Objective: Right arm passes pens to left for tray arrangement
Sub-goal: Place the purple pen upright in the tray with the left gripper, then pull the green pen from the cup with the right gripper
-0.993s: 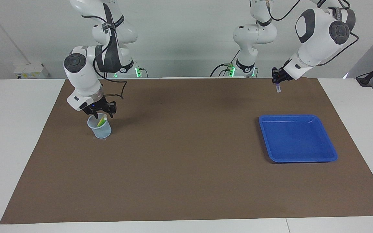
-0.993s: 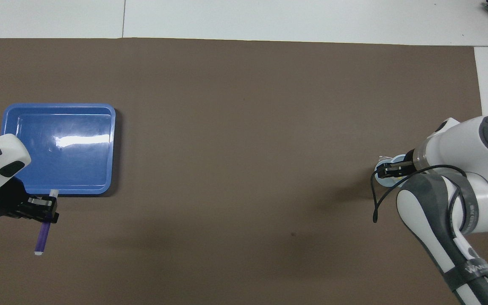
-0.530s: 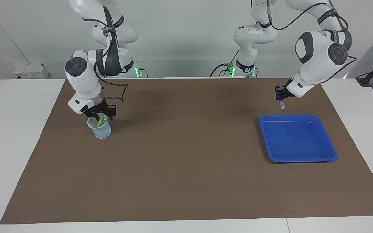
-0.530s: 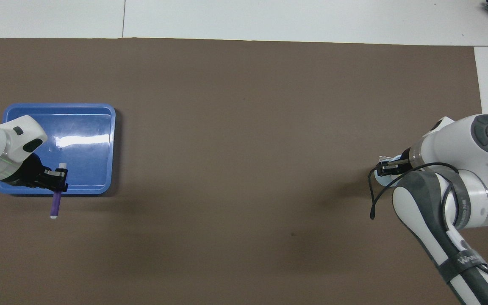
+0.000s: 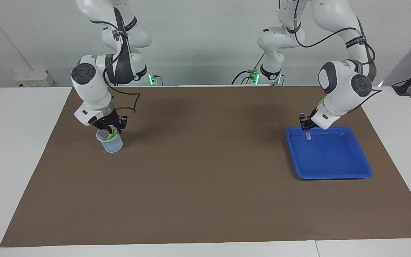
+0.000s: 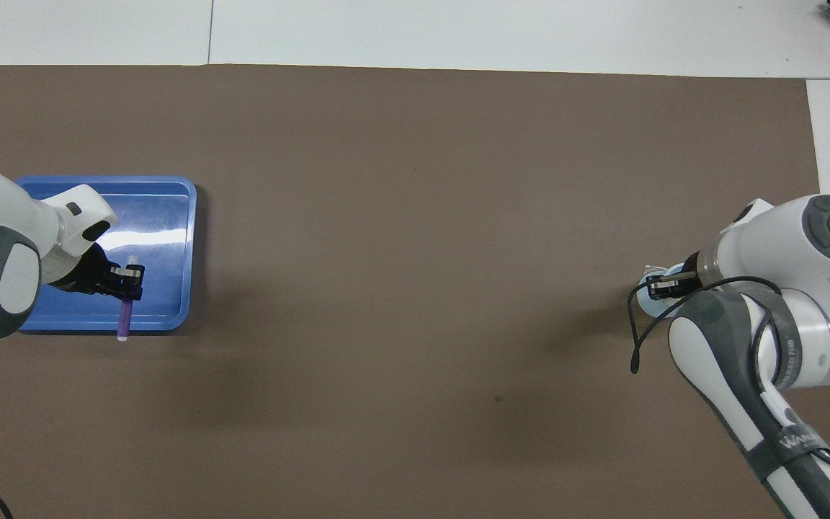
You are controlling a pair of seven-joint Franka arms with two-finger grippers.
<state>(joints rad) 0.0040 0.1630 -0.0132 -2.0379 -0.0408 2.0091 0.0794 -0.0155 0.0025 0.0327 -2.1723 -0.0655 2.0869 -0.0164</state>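
Over blue tray (image 5: 334,167), purple pen (image 5: 308,135) gripped in left hand (image 5: 304,124)

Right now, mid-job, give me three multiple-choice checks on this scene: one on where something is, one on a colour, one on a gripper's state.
1. Where is the left gripper?
A. over the cup
B. over the tray's edge nearer the robots
C. over bare mat at the table's middle

2. What colour is the pen it carries?
A. purple
B. yellow
C. red

3. What is the left gripper doing?
A. standing wide open, holding nothing
B. resting flat on the mat
C. shut on the pen

Answers:
1 B: in the facing view it hangs at the tray rim, far from the cup, where the right gripper is.
2 A: the barrel below the fingers is purple.
3 C: the pen hangs from its closed fingers.
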